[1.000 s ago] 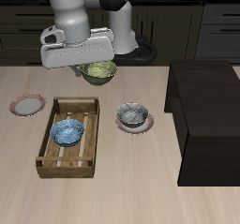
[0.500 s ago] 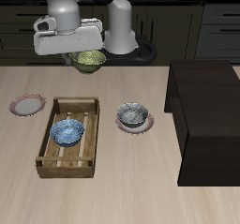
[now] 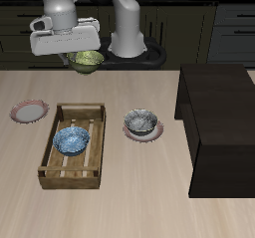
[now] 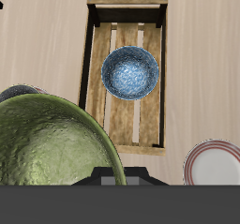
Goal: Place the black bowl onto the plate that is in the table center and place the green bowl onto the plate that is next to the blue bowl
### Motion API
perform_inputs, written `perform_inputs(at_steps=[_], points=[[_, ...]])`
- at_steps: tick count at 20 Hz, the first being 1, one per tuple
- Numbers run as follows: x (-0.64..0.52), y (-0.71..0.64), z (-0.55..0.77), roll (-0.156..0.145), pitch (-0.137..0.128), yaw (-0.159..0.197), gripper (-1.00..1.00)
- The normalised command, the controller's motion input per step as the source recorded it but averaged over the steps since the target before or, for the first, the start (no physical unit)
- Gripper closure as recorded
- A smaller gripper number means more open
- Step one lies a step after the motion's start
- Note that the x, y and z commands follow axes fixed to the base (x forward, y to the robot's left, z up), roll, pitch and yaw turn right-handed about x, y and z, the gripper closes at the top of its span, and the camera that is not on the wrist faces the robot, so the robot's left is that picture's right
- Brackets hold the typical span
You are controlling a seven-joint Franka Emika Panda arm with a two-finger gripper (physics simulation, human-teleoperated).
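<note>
Mottled yellow-green bowl (image 3: pixel 88 60) airborne, fingers clamped on it.
Silver-grey dark-inside bowl (image 3: pixel 140 120) sits on plate; blue-white patterned bowl (image 4: pixel 129 72) inside wooden slatted crate (image 3: pixel 52 154).

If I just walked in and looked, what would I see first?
Most likely the robot's gripper holding the mottled yellow-green bowl up in the air, high above the back of the pale beige wooden table. Next comes the blue and white patterned bowl sitting inside a slatted wooden crate. Beside the crate, the shiny silver-grey bowl with the dark inside rests on a plate.
</note>
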Motion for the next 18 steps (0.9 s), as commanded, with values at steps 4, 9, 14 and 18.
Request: perform_inputs(at_steps=[4,9,14,18], points=[[-0.29,-0.33,-0.1,-0.015,-0.008,0.006,1.0],[-0.31,-0.31,-0.04,-0.003,-0.002,-0.027,1.0],[-0.23,-0.56,-0.23,-0.146,0.011,0.033,1.0],[-0.28,-0.32,-0.22,-0.102,0.051,0.012,1.0]])
